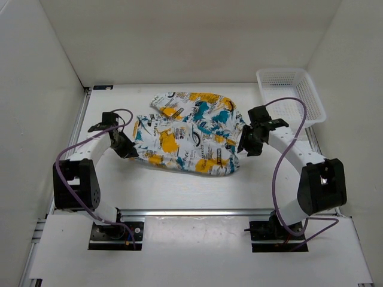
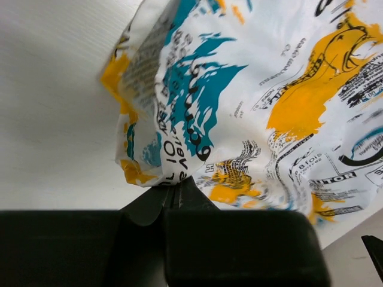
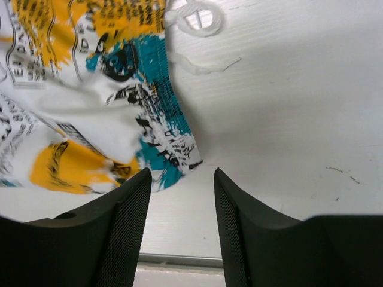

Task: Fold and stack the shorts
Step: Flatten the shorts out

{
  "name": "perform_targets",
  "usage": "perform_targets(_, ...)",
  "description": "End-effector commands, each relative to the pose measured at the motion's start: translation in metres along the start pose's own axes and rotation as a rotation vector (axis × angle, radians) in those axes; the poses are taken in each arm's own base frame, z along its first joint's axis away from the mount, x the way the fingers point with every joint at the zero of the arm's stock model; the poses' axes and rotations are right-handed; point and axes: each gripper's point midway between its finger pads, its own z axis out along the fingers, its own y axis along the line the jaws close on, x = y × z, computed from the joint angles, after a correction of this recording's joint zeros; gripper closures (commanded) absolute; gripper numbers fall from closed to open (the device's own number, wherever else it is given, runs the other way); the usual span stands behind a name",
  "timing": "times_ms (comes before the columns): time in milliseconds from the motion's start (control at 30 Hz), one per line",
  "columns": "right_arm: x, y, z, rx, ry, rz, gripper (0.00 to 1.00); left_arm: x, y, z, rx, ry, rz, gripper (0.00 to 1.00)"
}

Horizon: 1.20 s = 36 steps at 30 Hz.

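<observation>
The shorts (image 1: pixel 188 133) lie spread and rumpled on the white table between the arms, white with yellow-orange, teal and black print. My left gripper (image 1: pixel 128 149) is at their left edge and is shut on a fold of the fabric; in the left wrist view (image 2: pixel 173 190) the jaws pinch the cloth's lifted edge (image 2: pixel 157 170). My right gripper (image 1: pixel 246 145) is open and empty beside the shorts' right edge; in the right wrist view (image 3: pixel 181 179) the waistband corner (image 3: pixel 173 152) and white drawstring (image 3: pixel 194 18) lie just beyond its fingertips.
A white plastic mesh basket (image 1: pixel 311 101) stands at the back right corner. White walls enclose the table on the left, back and right. A metal rail (image 1: pixel 197 212) runs along the near edge by the arm bases.
</observation>
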Motion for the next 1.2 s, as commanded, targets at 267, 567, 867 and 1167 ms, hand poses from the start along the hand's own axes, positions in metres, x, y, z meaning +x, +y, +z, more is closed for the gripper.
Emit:
perform_targets(267,0.064,0.009,0.022,-0.200,0.088,0.236,0.50,-0.014,-0.002,-0.010,-0.011,-0.065,0.033,0.90)
perform_targets(567,0.073,0.021,0.046,-0.344,0.044,0.343,0.36,-0.015,-0.001,-0.010,-0.018,-0.071,0.032,0.90)
perform_targets(867,0.028,0.031,0.058,-0.290,-0.043,0.276,0.93,-0.017,-0.006,-0.022,-0.003,-0.088,0.036,0.90)
perform_targets(1167,-0.103,0.065,-0.095,-0.229,-0.396,-0.007,0.99,-0.080,-0.081,-0.152,0.154,-0.361,0.086,0.90)
